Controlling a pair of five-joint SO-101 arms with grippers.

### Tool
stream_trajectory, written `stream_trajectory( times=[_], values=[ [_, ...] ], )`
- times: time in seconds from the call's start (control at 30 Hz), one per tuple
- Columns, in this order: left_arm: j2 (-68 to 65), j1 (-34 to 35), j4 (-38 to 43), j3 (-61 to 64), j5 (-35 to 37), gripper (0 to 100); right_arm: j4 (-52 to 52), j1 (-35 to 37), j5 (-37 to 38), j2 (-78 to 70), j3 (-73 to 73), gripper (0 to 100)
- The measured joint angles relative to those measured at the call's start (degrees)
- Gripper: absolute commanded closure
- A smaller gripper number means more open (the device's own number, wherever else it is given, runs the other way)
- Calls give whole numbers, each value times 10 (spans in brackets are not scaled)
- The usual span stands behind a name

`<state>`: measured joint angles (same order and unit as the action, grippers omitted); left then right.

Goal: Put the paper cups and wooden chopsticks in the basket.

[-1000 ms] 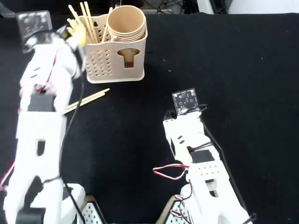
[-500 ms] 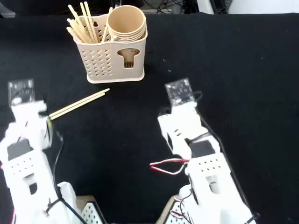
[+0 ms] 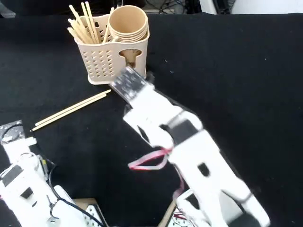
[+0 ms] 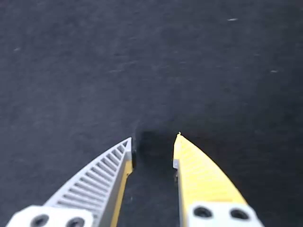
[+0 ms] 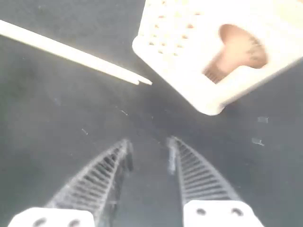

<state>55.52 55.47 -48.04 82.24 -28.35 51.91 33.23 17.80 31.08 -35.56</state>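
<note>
A cream perforated basket [image 3: 113, 56] stands at the back left of the black table and holds stacked paper cups [image 3: 128, 23] and several wooden chopsticks [image 3: 81, 24]. A loose pair of chopsticks [image 3: 71, 109] lies on the cloth in front of it. The right arm stretches toward the basket; its gripper [image 5: 147, 146] hangs open just short of the basket's corner [image 5: 208, 52], with the chopstick tips [image 5: 137, 80] beside it. The left arm [image 3: 19, 175] sits at the near left edge, and its gripper [image 4: 154, 142] is open over bare cloth.
Black cloth covers the whole table [image 3: 236, 71]. Red and white wires [image 3: 147, 163] loop off the right arm. The arm bases [image 3: 90, 215] stand at the near edge.
The left arm pulled back from the basket to the near left edge. The right arm swung forward and left, up to the basket's front corner.
</note>
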Motion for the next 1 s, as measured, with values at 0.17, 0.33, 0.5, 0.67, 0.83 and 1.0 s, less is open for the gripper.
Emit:
stream_trajectory(
  times=[0.17, 0.33, 0.5, 0.67, 0.83, 1.0],
  values=[
    [61, 62, 0, 40, -12, 848, 0, 48, 45, -177, 121, 840],
    [159, 94, -11, 98, -12, 848, 0, 91, 162, -334, 236, 840],
    [275, 99, -75, 134, -13, 848, 0, 113, 227, -479, 349, 837],
    [404, 105, -152, 145, -13, 848, 52, 136, 269, -600, 484, 835],
    [476, 88, -229, 144, -13, 848, 128, 151, 302, -725, 652, 833],
    [476, 80, -229, 144, -13, 848, 209, 149, 321, -847, 843, 784]
  ],
)
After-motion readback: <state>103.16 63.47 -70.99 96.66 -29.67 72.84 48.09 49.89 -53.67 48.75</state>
